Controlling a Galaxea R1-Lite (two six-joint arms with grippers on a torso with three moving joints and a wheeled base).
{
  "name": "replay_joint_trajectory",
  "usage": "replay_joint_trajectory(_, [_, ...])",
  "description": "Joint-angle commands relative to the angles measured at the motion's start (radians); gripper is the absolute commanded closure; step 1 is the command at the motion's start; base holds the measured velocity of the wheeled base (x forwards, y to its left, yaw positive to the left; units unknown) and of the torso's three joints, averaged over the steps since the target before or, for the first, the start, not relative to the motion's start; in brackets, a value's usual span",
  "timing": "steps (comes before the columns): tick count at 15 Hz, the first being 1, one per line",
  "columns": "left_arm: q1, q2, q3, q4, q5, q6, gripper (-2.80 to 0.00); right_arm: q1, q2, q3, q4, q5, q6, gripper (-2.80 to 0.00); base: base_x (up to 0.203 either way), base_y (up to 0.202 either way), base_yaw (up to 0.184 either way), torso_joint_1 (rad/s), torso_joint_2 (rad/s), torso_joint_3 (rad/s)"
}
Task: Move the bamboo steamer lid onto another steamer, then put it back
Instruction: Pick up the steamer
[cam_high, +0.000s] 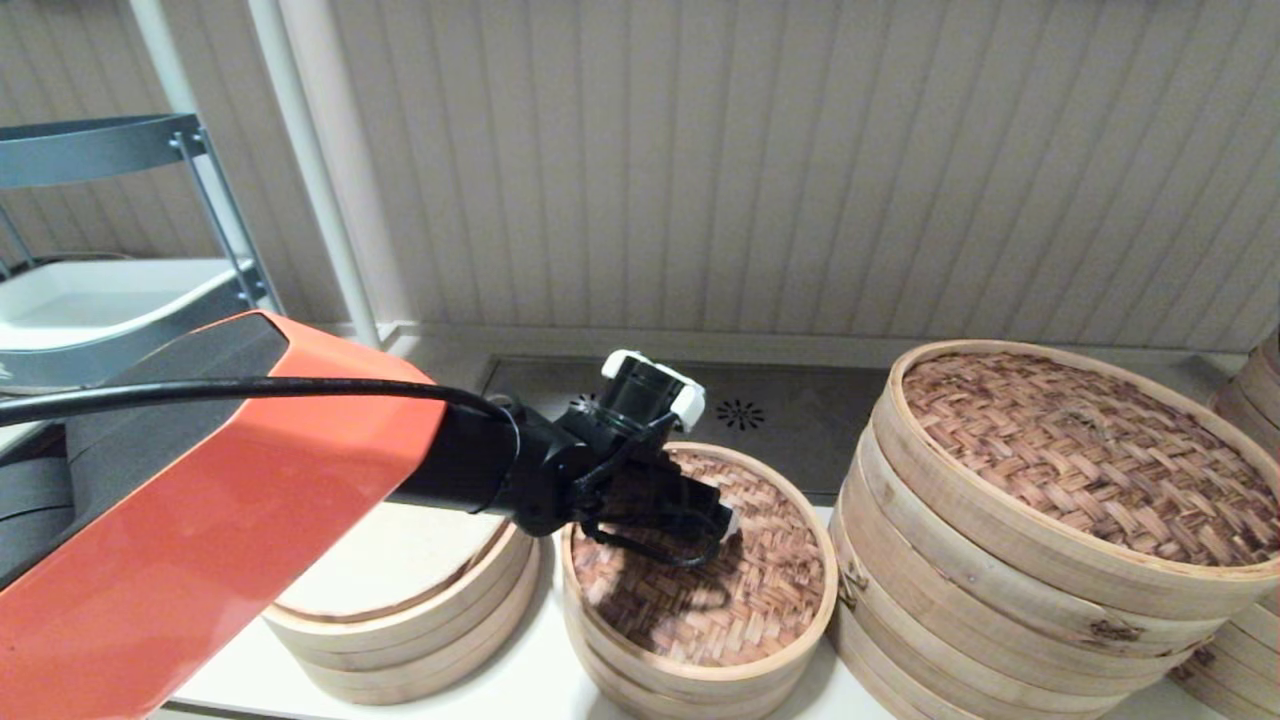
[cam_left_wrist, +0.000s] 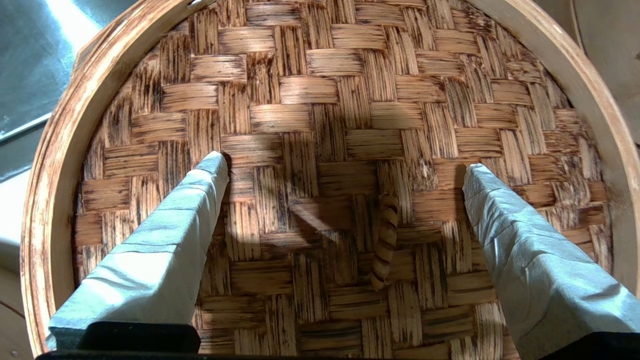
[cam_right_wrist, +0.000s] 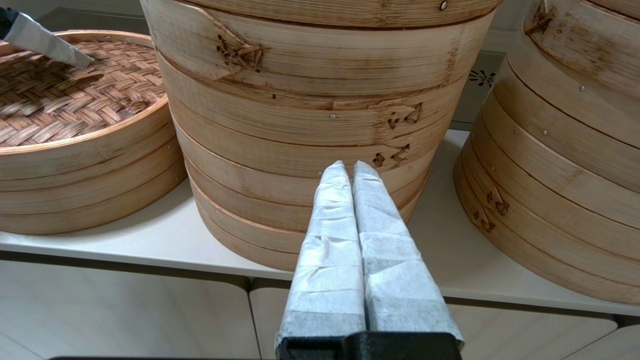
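Note:
The bamboo steamer lid (cam_high: 745, 590), reddish-brown weave with a pale rim, lies on the small pale steamer stack in the middle of the counter. It also shows in the right wrist view as the lid (cam_right_wrist: 75, 105). My left gripper (cam_high: 715, 522) hovers just over the lid's centre and is open. In the left wrist view the left gripper (cam_left_wrist: 345, 165) has its fingers on either side of the small loop handle (cam_left_wrist: 385, 240), apart from it. The other steamer (cam_high: 400, 590), low with a grey-white liner, stands uncovered at the left, partly behind my arm. My right gripper (cam_right_wrist: 348, 167) is shut and empty, low in front of the counter.
A much larger stack (cam_high: 1040, 560) with a dark woven lid stands right of the small one, nearly touching it. Another large stack (cam_right_wrist: 565, 150) is at the far right. A metal drain panel (cam_high: 790, 420) lies behind, and a grey shelf rack (cam_high: 120, 160) at the far left.

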Motion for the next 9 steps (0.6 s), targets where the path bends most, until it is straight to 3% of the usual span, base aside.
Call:
replay_joint_trajectory(1, [-0.010, -0.001, -0.001, -0.001, 0.032, 0.009, -2.80, -0.001, 0.000, 0.000, 0.000, 0.000, 0.000, 0.00, 0.000, 0.000, 0.000, 0.000, 0.00, 0.000])
replay_joint_trajectory(9, [-0.053, -0.028, -0.018, 0.002, 0.158, 0.042, -2.80, -0.001, 0.000, 0.002, 0.000, 0.000, 0.001, 0.00, 0.000, 0.000, 0.000, 0.000, 0.00, 0.000])
